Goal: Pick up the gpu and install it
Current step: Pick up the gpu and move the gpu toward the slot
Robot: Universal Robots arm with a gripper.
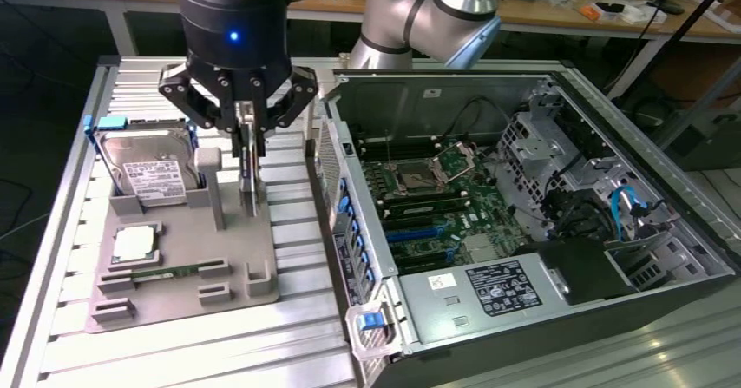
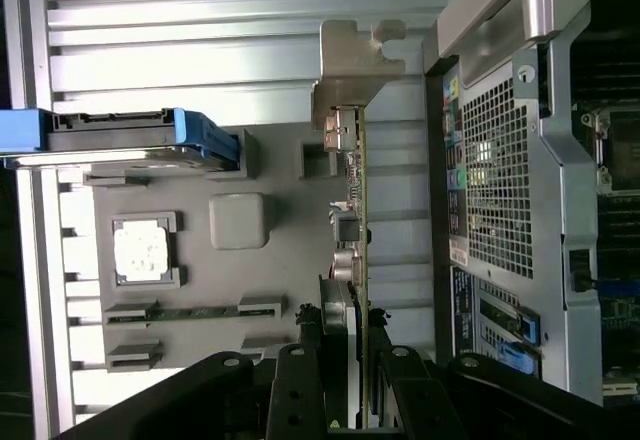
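Pincer clamped on the gpu, card on edge at the grey tray.

The gripper (image 1: 246, 141) has its fingers pressed onto both faces of the gpu (image 1: 248, 190). The card stands upright on its long edge, silver bracket (image 2: 350, 80) at the far end in the wrist view; whether its lower edge is clear of the grey tray (image 1: 173, 305), I cannot tell. In the exterior view, at nine o'clock of the pincer, the hard drive (image 1: 148, 175) leans in its blue frame, white label too small to read. At seven o'clock a silver processor (image 1: 137, 243) sits in its pocket, with a memory stick (image 1: 162, 272) in the holder just past it. At three o'clock sits the open computer case (image 1: 440, 101), motherboard (image 1: 429, 197) exposed. The power supply (image 1: 504, 288) label is unreadable.
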